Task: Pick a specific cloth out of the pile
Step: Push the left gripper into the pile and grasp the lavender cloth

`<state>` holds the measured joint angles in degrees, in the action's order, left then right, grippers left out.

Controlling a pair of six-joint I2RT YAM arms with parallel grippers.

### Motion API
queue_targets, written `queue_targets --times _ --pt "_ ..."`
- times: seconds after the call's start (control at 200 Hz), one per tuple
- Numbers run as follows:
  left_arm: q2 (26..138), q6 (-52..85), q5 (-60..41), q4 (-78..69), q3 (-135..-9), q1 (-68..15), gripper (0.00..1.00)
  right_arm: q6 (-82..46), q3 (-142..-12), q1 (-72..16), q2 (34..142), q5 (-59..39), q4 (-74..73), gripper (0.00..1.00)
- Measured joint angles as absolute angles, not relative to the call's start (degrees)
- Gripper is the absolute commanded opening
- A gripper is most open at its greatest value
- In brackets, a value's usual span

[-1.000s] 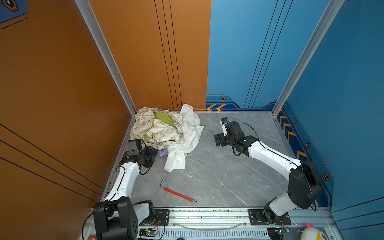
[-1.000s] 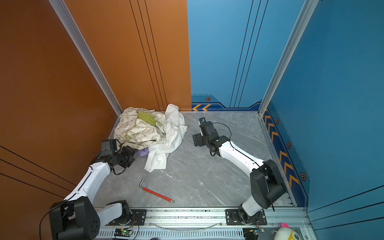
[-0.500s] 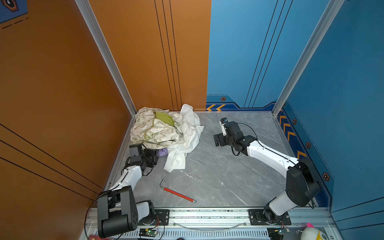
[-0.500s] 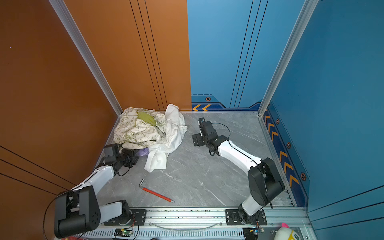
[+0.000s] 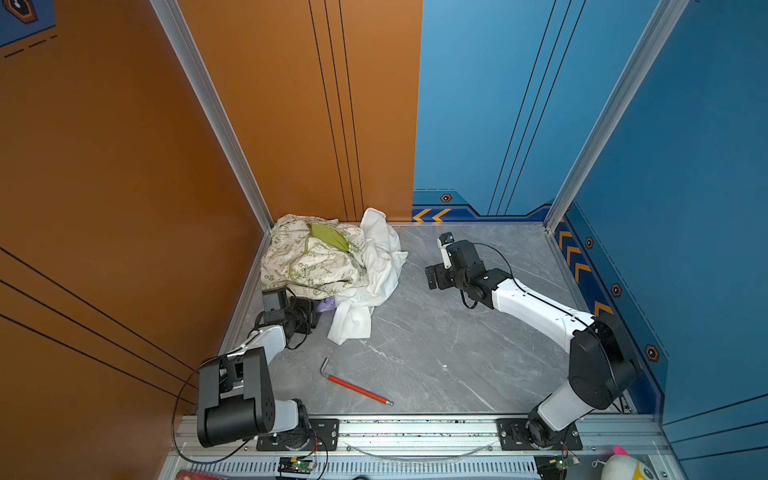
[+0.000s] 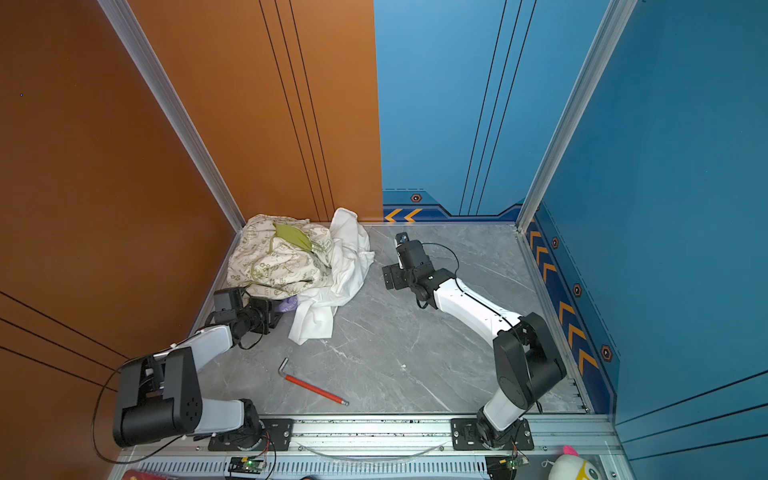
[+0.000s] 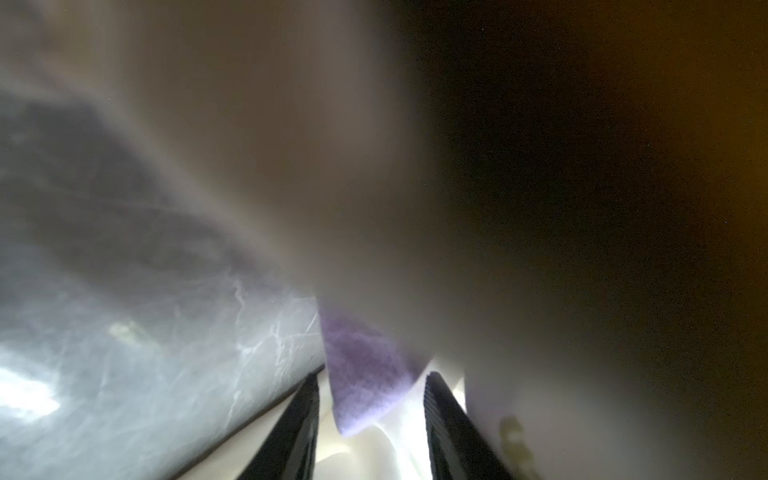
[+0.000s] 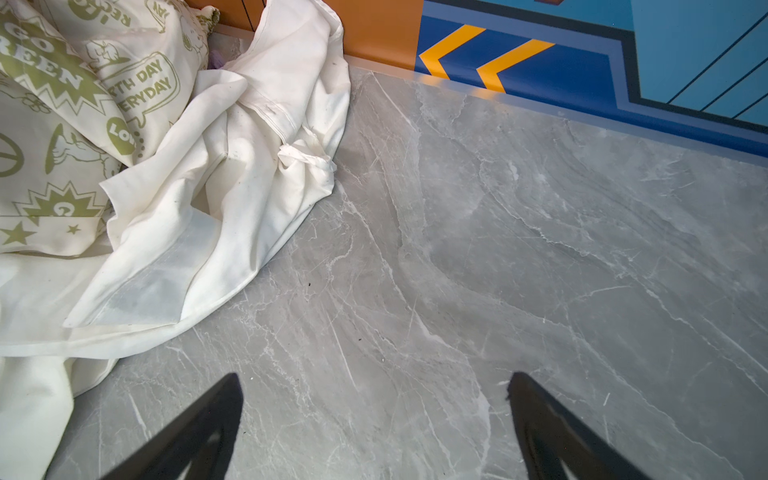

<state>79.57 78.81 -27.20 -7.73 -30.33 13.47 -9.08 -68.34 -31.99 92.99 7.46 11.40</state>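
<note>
Left fingers [image 7: 299, 419] sit low on the desk [image 5: 457, 353] at the near edge of the pile [image 5: 316, 262], parted and straddling a corner of the lilac cloth [image 7: 365, 374]. Slim gaps seem to show on both sides, but the wrist view is blurry, so contact is unsure. In both top views only a small purple bit of the lilac cloth [image 5: 327, 304] pokes out from under the cream green-print cloth [image 5: 299, 266], touching the white cloth [image 5: 378, 266]. Right fingers [image 8: 199, 424] are spread wide and empty over bare desk, just beside the white cloth. A red-handled hex key [image 5: 353, 384] lies apart, nearer the front.
</note>
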Motion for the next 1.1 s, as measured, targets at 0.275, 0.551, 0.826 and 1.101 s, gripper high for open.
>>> queue_targets --times 0.275,0.551,0.826,1.101 --pt "85.9 79.7 -27.6 -10.9 -33.3 12.7 0.21 -9.1 -70.7 -32.0 95.4 7.0 11.4 1.0" --pt "87.4 79.3 -28.2 -12.5 -36.0 11.9 0.02 -8.8 -72.0 -32.0 95.4 7.9 11.7 1.0" --pt "83.6 79.4 -26.9 -12.6 -36.1 9.9 0.0 -6.6 -74.0 -32.0 95.4 15.0 14.6 1.0" --pt "77.3 77.3 -22.2 -4.6 -39.7 7.4 0.0 -4.7 -75.0 -30.9 95.4 14.4 16.5 1.0"
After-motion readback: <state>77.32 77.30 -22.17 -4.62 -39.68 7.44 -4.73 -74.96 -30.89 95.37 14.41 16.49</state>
